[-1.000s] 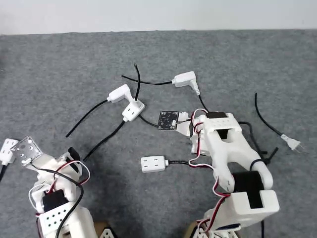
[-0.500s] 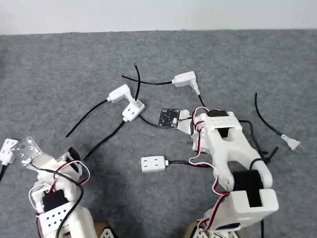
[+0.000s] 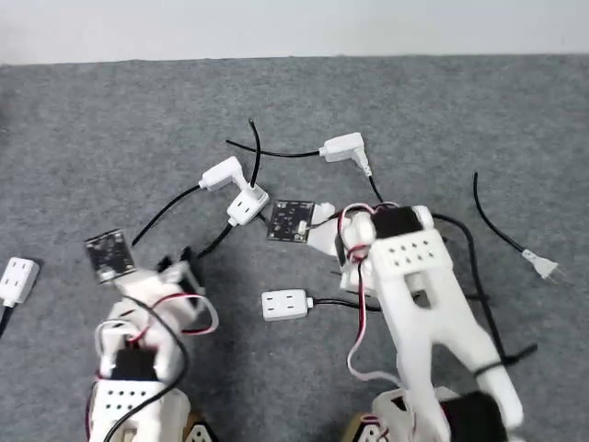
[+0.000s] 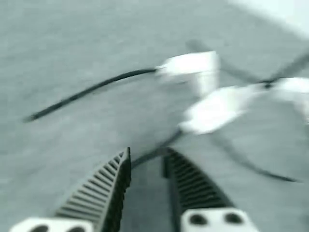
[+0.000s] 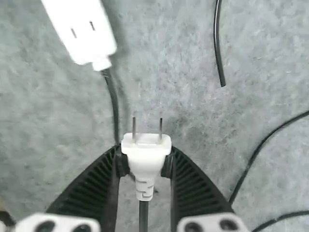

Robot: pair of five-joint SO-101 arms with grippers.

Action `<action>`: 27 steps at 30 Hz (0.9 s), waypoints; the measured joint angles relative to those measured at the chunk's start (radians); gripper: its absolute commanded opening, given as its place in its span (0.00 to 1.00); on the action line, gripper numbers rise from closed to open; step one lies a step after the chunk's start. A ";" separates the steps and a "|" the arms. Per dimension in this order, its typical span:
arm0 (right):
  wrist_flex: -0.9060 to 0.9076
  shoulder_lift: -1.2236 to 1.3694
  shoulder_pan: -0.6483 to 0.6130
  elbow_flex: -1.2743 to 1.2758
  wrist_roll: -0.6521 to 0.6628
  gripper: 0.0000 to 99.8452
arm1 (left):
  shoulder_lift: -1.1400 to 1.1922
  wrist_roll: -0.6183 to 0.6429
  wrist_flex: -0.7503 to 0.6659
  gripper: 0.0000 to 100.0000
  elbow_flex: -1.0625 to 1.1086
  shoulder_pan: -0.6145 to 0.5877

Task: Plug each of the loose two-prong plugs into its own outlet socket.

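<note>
Entry: no text, label, number or sign that you can read. The white outlet socket [image 3: 283, 305] near the middle of the table shows only plain slots. The plug [image 5: 145, 153] has a bare white body. Any marks on the small dark circuit board [image 3: 291, 222], farther off, are too small to tell.

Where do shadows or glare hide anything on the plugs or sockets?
High view: flat, even light with no glare, only faint shadows on the grey mat, nothing hidden. Right wrist view: the plug held in the right gripper is evenly lit, both prongs distinct. Left wrist view: the white connector bodies read bright against the mat, with no hard shadow.
</note>
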 measured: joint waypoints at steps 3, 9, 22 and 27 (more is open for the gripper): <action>0.035 -0.066 -0.032 0.000 -0.052 0.01 | 0.000 0.137 -0.084 0.07 0.000 0.153; 0.066 -0.146 -0.124 0.000 -0.146 0.01 | 0.000 0.276 -0.110 0.27 0.002 0.345; 0.149 -0.163 -0.239 -0.077 -0.215 0.01 | -0.002 0.284 -0.112 0.33 0.023 0.439; 0.195 -0.161 -0.241 -0.130 -0.219 0.01 | -0.009 0.285 -0.126 0.33 0.021 0.439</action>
